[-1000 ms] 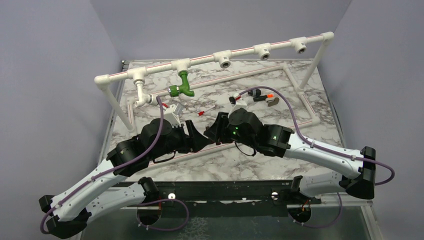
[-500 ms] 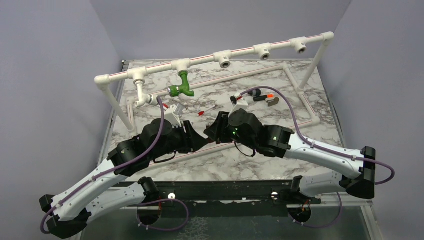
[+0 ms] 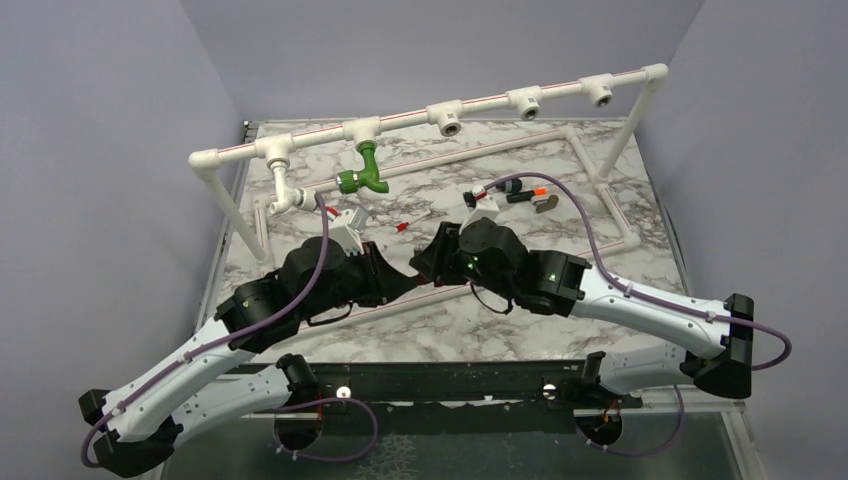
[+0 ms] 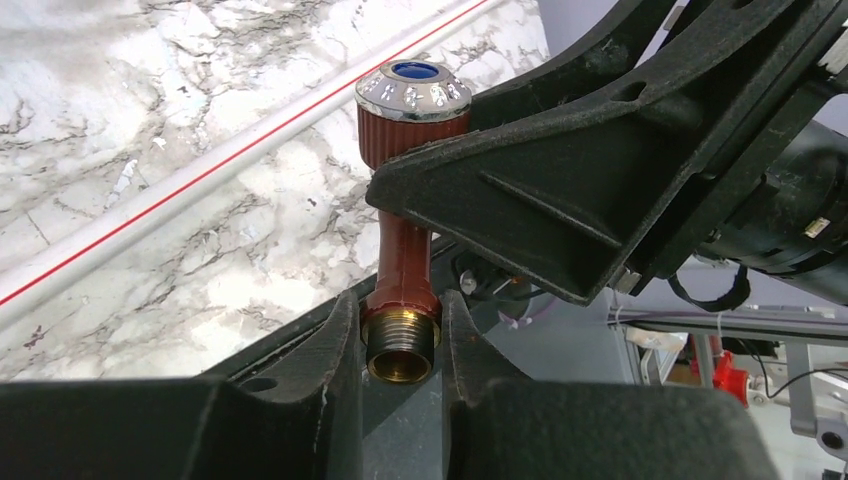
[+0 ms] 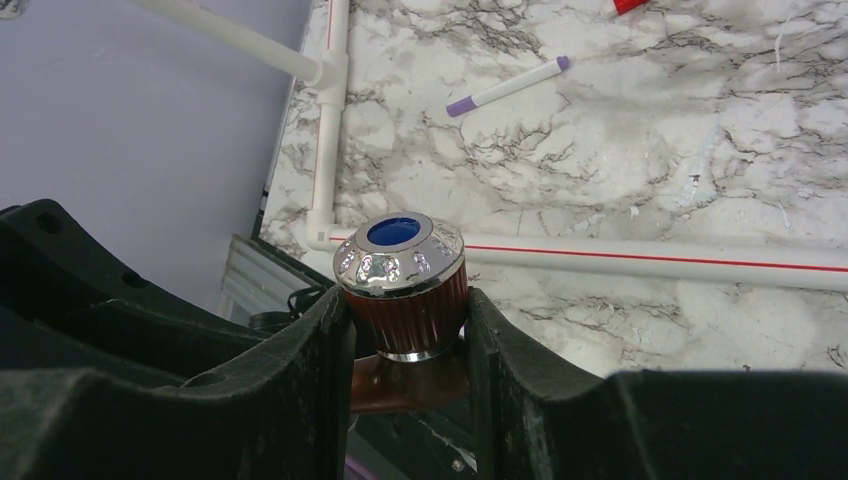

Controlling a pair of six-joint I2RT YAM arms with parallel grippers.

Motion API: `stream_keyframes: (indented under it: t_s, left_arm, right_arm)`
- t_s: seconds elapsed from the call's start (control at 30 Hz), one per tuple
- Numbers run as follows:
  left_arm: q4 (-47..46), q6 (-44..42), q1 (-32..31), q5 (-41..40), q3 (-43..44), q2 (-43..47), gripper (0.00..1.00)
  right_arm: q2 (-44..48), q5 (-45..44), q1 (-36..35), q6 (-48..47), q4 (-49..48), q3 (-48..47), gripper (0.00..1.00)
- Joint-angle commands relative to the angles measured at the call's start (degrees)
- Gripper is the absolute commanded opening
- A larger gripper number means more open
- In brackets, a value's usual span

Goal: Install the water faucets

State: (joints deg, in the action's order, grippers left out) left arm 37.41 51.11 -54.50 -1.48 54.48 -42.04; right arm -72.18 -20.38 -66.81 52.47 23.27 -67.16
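Mid-table, left hand (image 4: 400, 335), right hand (image 5: 405, 305) gripping faucet (image 4: 404, 255)

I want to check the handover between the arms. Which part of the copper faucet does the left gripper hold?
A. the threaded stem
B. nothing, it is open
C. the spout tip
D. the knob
A: in the left wrist view the left gripper is shut on the threaded stem of the copper faucet, while the right gripper clamps the knob.
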Motion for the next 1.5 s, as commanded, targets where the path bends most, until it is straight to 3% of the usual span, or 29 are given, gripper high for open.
stream_keyframes:
  t_s: [0.0, 0.17, 0.37, 0.83, 1.1, 1.47]
  left_arm:
    - [-2.4, -0.6, -0.3, 1.0, -0.2, 1.8, 0.0]
    - [-2.6, -0.2, -0.3, 0.4, -0.8, 3.7, 0.0]
    - [-3.3, -1.0, -0.3, 0.9, -0.9, 5.7, 0.0]
    - [-5.6, -5.8, -0.3, 4.4, -0.8, 12.9, 0.0]
    - [-11.5, -6.0, -0.3, 10.4, -1.7, 17.5, 0.0]
    - [-19.1, -4.8, -0.3, 18.0, -3.1, 18.7, 0.0]
  right_arm:
    - [3.5, -0.9, -0.9, 0.7, -2.2, 1.0, 0.17]
    - [5.6, -0.3, -0.9, 0.3, -1.5, 2.3, 0.47]
    - [12.5, 0.8, -0.8, -1.1, -5.0, 7.9, 0.6]
    - [22.0, 16.9, -0.8, -13.8, -12.3, 11.5, 0.65]
    - [24.1, 27.6, -0.8, -15.6, -18.2, 11.6, 0.69]
    - [22.3, 35.7, -0.8, -15.5, -25.1, 10.1, 0.69]
